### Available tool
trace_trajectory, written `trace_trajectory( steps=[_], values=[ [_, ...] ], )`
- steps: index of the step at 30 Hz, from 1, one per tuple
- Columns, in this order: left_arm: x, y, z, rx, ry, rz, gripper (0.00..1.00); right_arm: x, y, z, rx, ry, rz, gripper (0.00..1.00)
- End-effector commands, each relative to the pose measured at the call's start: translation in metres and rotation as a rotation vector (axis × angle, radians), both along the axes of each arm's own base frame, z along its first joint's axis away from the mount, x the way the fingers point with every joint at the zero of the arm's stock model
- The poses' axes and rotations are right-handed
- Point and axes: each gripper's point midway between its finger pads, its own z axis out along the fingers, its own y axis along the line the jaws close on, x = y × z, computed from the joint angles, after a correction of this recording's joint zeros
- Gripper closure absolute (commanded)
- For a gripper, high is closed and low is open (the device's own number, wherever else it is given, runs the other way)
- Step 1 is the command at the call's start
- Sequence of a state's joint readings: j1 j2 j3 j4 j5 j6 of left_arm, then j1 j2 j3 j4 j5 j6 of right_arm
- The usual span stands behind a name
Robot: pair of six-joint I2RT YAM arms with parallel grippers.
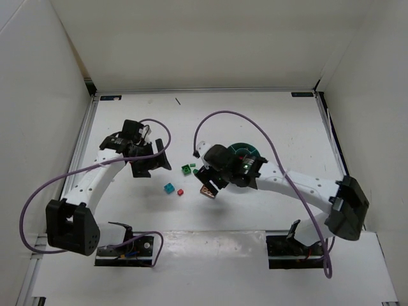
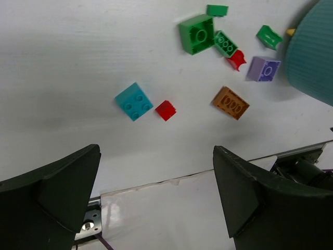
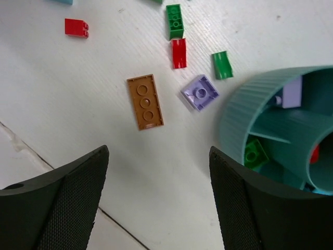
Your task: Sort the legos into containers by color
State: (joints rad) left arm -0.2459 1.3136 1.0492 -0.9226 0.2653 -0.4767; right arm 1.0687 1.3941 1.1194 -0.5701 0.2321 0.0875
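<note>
The right jaws hang apart, nothing between them, over the table (image 3: 62, 104). Dead ahead of the gap lies the brown plate (image 3: 145, 101), flat on the table, studs down. Just beyond it sits the lilac brick (image 3: 200, 92), and the teal bowl (image 3: 237, 112) stands close by, ahead and off to one side. Inside it we spot a green brick (image 3: 255, 153) in one wedge and a lilac piece (image 3: 292, 94) in another.

Over to the left jaws: spread wide and empty as well, with the turquoise brick (image 2: 134, 101) and a small red brick (image 2: 165, 110) just beside each other, ahead of the gap.

How will these handle? We judge them light, hard and stiff, with slick sides that can squirt out of a pinch or skid across the table. The brown plate is the awkward one: thin and lying flat, so there is little edge to catch. We would take it across its short width, jaws right down at the table. The lilac brick is taller and offers flat side walls, an easier hold.

Poses now: the right arm (image 1: 299, 185) reaches in from its base and bends its wrist down toward the brown plate, beside the bowl. The left arm (image 1: 95, 175) arches forward, wrist tipped down and turned toward the middle of the table.
</note>
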Motion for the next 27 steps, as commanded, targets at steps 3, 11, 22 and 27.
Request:
trace_trajectory(
  steps=[3,11,22,27],
  values=[
    [-0.01,0.023,0.009,0.041,-0.045,0.112,0.0,0.011,0.033,-0.011,0.012,0.008,0.07,0.24],
    [-0.027,0.032,0.0,0.05,-0.013,0.135,0.0,0.019,0.045,-0.033,-0.006,0.055,0.073,0.29],
    [-0.034,0.028,-0.007,0.031,0.022,0.13,0.0,0.02,0.051,-0.063,-0.061,0.091,0.102,0.29],
    [-0.036,0.027,-0.01,0.026,0.043,0.131,0.0,0.022,0.052,-0.073,-0.076,0.101,0.105,0.29]
  ],
)
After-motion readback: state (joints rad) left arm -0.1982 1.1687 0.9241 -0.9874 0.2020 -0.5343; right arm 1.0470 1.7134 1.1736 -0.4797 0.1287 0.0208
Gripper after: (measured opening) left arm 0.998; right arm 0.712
